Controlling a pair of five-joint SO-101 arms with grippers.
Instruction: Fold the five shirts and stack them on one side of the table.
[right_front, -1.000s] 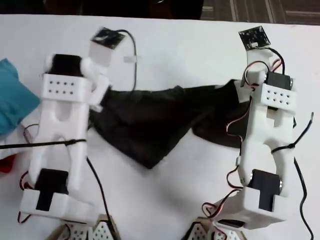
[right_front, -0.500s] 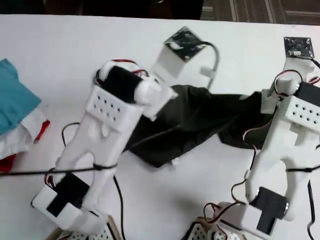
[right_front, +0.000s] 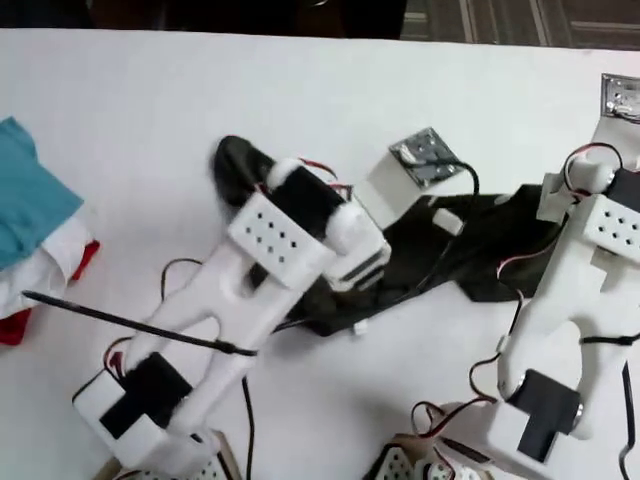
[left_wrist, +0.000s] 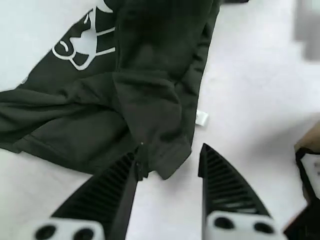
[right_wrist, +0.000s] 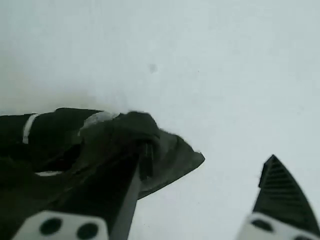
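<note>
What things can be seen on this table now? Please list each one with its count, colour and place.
crumpled black fabric shirt with a white print: 1, black, middle of the table, between the two arms.
folded teal fabric shirt: 1, teal, top of a pile at the table edge on the left arm's side.
folded white fabric garment: 1, white, under the teal shirt.
red fabric garment: 1, red, bottom of that pile, mostly hidden.
flat white table top: 1, white, under everything.
left arm: 1, white, over the black shirt.
right arm: 1, white, at the black shirt's other end.
left pincer: 1, black, open, at the shirt's hem.
right pincer: 1, black, open, at a shirt corner.
</note>
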